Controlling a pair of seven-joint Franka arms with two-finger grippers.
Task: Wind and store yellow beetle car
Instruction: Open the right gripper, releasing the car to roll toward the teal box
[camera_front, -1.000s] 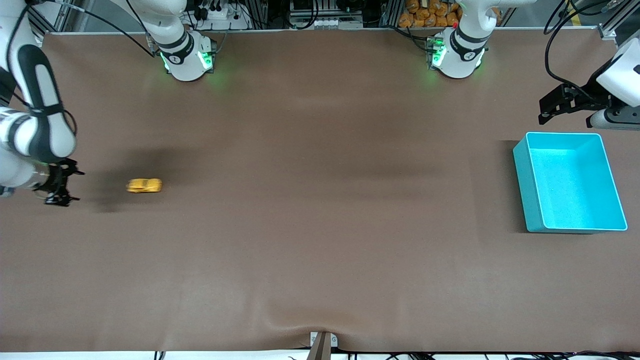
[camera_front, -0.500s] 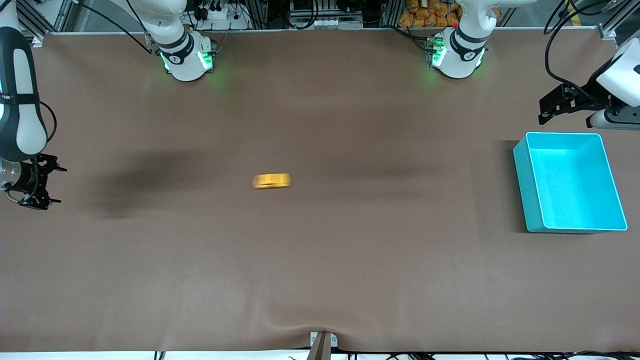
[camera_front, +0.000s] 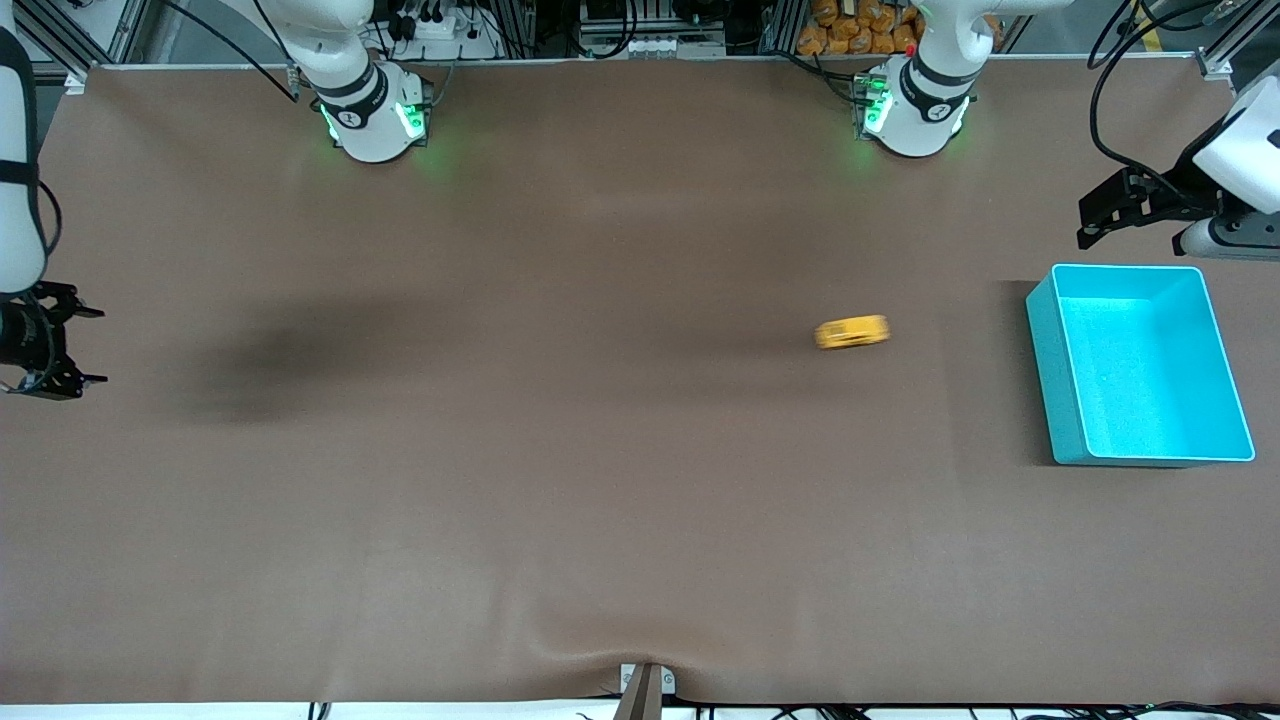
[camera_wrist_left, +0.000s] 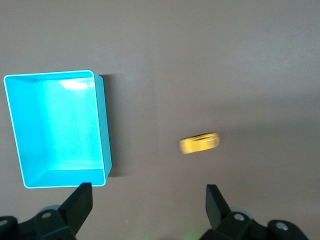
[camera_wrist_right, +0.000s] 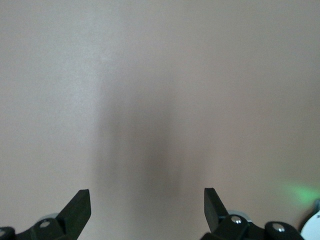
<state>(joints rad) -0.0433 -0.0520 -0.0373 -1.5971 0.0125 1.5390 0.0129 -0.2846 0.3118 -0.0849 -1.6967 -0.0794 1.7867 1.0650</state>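
Brown matting covers the whole table (camera_front: 560, 520), bare across the stretch nearest the front camera. First person here means both arms are mine.

Going up the table from that near edge, the first things met sit in a rough row across the middle. At the right arm's end, my right gripper (camera_front: 62, 345) hangs above the table edge, at about nine o'clock from the table's centre, its two black fingers spread wide with nothing between them. In the right wrist view the same spread fingertips (camera_wrist_right: 79, 206) frame only bare mat and a soft shadow.

The yellow beetle car (camera_front: 852, 332) stands on the mat at about three o'clock from the table's centre, blurred, alone and touched by neither gripper. The teal bin (camera_front: 1044, 350) lies at three o'clock from the car, near it but apart, with nothing visible inside. The left wrist view shows the car (camera_wrist_left: 199, 143) and the bin (camera_wrist_left: 101, 125) side by side with open mat between them.

Farther up, my left gripper (camera_front: 1092, 222) hovers just past the bin's farther edge, at about twelve o'clock from the bin, fingers (camera_wrist_left: 80, 200) parted and holding nothing.
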